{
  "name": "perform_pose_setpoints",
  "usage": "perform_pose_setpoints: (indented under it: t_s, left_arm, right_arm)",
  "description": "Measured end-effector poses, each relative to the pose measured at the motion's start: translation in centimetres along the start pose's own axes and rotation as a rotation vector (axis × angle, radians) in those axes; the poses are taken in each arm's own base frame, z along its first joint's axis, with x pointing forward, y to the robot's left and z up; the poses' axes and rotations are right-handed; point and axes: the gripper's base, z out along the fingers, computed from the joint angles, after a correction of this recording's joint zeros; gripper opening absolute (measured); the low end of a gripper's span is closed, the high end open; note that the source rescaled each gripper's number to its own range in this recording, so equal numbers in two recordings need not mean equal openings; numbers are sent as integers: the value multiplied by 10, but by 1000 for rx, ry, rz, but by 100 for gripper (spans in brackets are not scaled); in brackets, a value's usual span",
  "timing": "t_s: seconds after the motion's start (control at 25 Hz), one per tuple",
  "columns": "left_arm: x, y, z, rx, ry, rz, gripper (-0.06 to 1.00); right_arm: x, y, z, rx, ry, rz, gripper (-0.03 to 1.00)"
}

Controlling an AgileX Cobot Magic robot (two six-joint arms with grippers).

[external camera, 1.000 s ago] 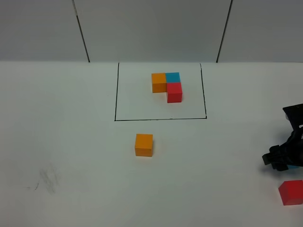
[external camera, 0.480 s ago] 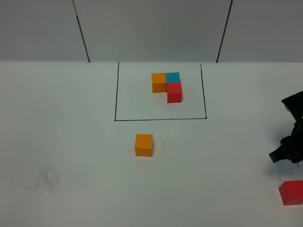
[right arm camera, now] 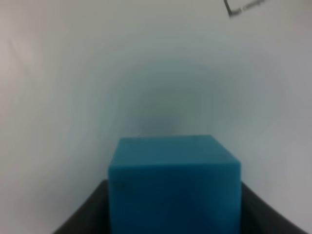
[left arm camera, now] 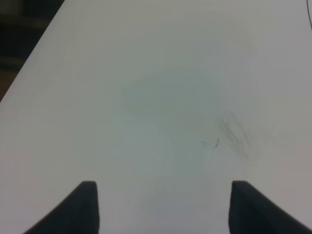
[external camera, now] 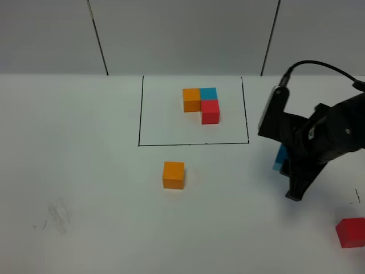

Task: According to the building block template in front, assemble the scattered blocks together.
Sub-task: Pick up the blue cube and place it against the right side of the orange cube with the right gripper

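Assembly barely begun: my right pincer [external camera: 287, 164] clamps the cyan-blue cube [right arm camera: 174, 183], held off the bench [external camera: 85, 171] just right of the framed template [external camera: 201, 103]. The orange cube [external camera: 173, 174] and red cube [external camera: 349, 232] lie well apart, unjoined. My left pincer [left arm camera: 163, 209] hangs empty, fingers spread.

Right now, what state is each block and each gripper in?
Template cluster: assembled, inside the black frame.
Orange block: loose on the table, ungripped.
Red block: loose on the table, ungripped.
Blue block: gripped, apparently lifted off the table.
Right gripper: shut on the blue block.
Left gripper: open, empty.
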Motion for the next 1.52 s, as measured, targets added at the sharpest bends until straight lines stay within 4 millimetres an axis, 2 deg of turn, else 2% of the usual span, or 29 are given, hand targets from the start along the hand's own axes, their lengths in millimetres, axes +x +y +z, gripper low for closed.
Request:
perform_pose_setpoints:
  t_s: [0.4,0.64,0.96,1.2,1.52]
  left_arm:
    - [0,0,0,0,0,0,28]
    - [0,0,0,0,0,0,28]
    - [0,0,0,0,0,0,28]
    - [0,0,0,-1,0,0,28]
    - [0,0,0,-1,0,0,28]
  right_arm:
    - [-76,13,43,-167,26,-210,24]
    - [-111,17,55,-172,-8,-286,24]
    - [-129,16,72,-207,10,-312,24]
    - [-140,22,74,-215,-7,-338,24]
    - [-142,26,73,-224,-11,-345,24]
